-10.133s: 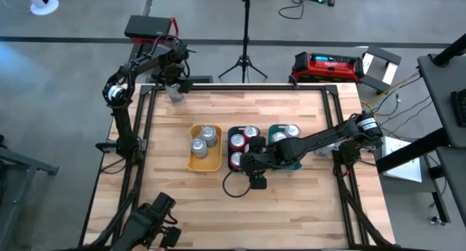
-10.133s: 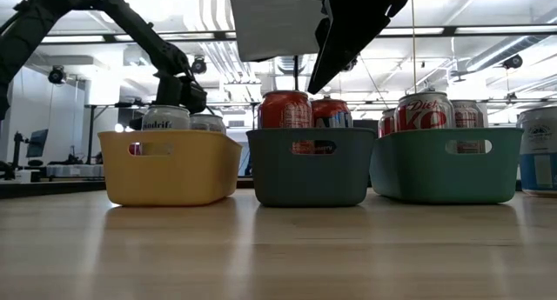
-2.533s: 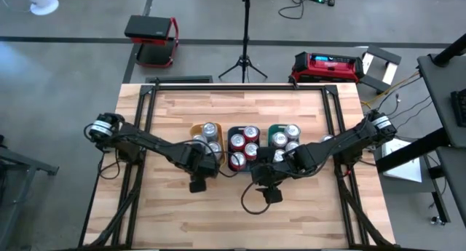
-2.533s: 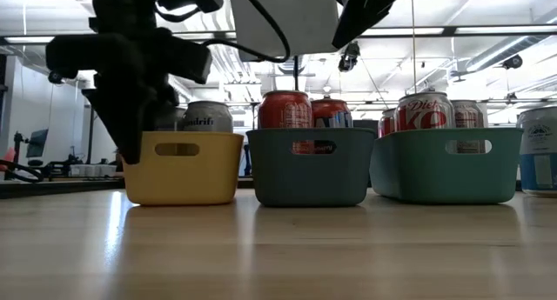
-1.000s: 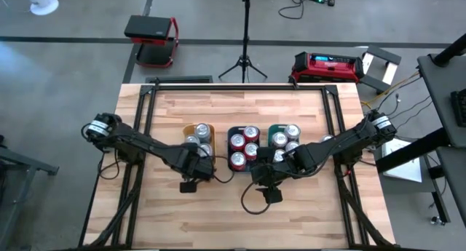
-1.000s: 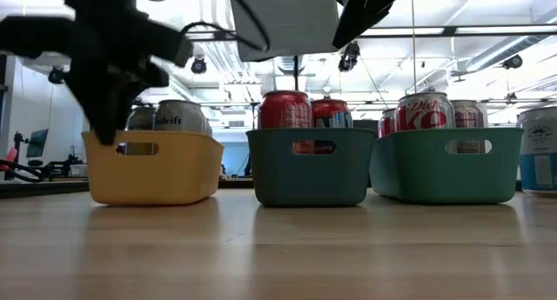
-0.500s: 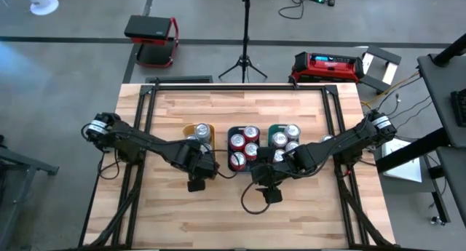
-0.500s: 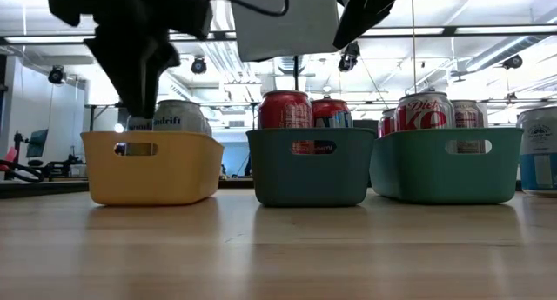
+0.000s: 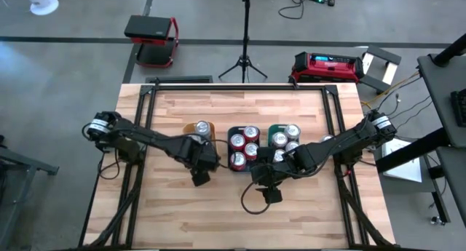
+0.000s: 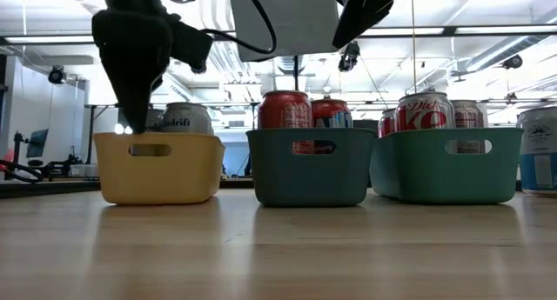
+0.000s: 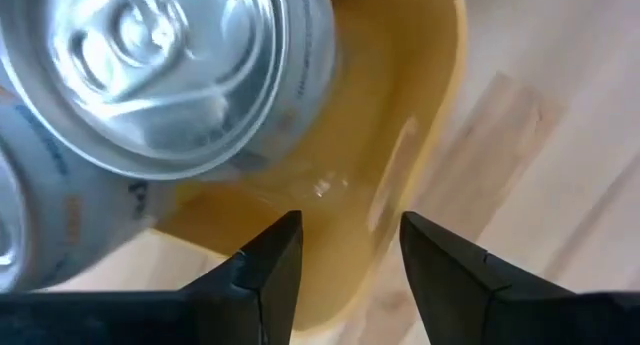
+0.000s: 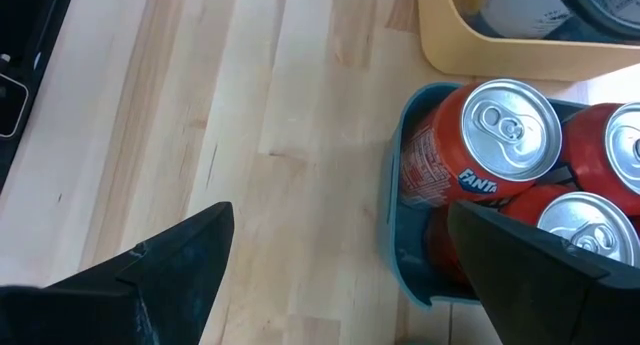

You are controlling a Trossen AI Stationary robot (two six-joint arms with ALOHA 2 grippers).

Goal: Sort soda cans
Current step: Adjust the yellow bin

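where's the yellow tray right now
The yellow tray sits left of centre on the table in the high view, just left of the dark teal tray of red cans, with the left gripper over its near rim.

My left arm stretched low toward mid-bench, left claw [image 11: 340, 255] pointing down, fingers slightly parted, my right arm reaching in from the opposite side, right claw [image 12: 340, 260] spread wide

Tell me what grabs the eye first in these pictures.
Three small tubs stand in a row mid-table, packed with shiny-topped soda cans: a yellow tub, a dark teal one with red cans and a green one. The left gripper hangs open over the yellow tub's rim, while the right gripper hovers open beside the dark teal tub.
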